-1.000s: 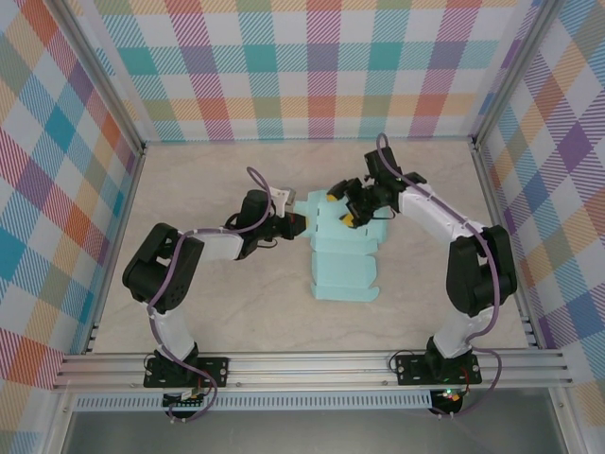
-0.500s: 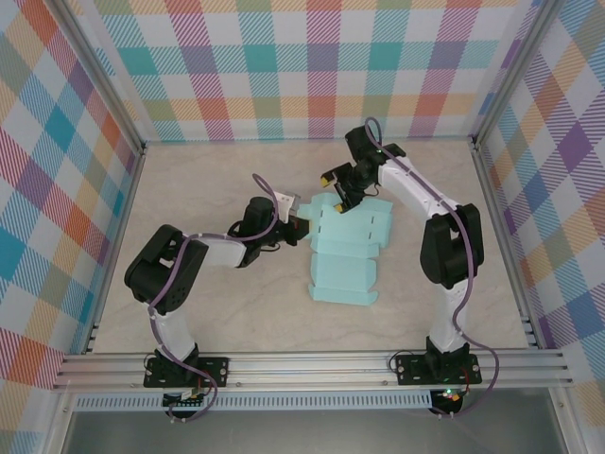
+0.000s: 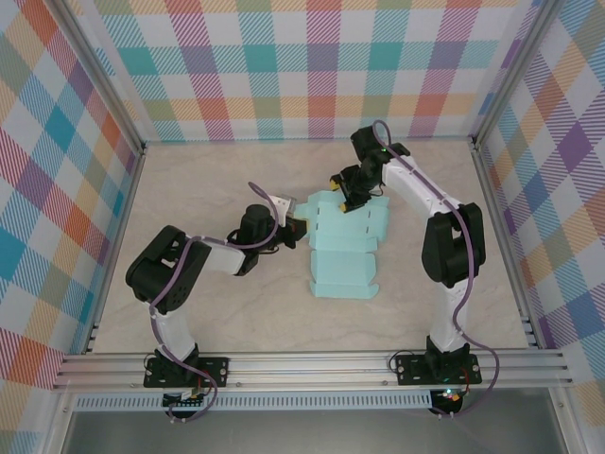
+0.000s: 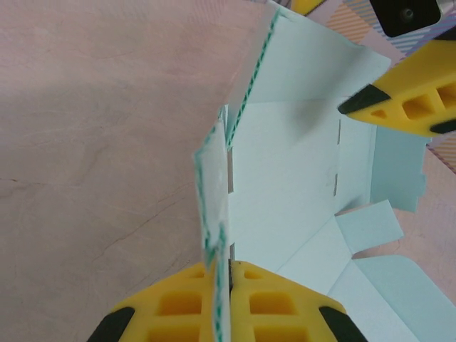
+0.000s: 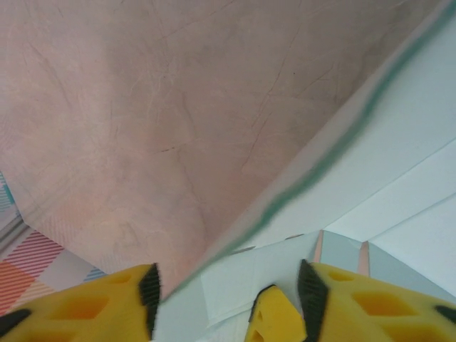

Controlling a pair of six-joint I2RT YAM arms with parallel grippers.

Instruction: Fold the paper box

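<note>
Left pincer (image 4: 229,278) pinches paper box (image 4: 285,171) flap; right pincer (image 5: 221,296) seemingly straddles edge.

The pale mint-turquoise card box cut-out (image 3: 345,251) takes up the middle of the beige stone-patterned table (image 3: 189,180). The left gripper (image 3: 295,227) pinches its raised left flap, and the right gripper (image 3: 352,196) straddles its far edge, jaws apart. The table's far corners and near edge lie bare, hemmed by multicoloured plaid walls (image 3: 312,76).
</note>
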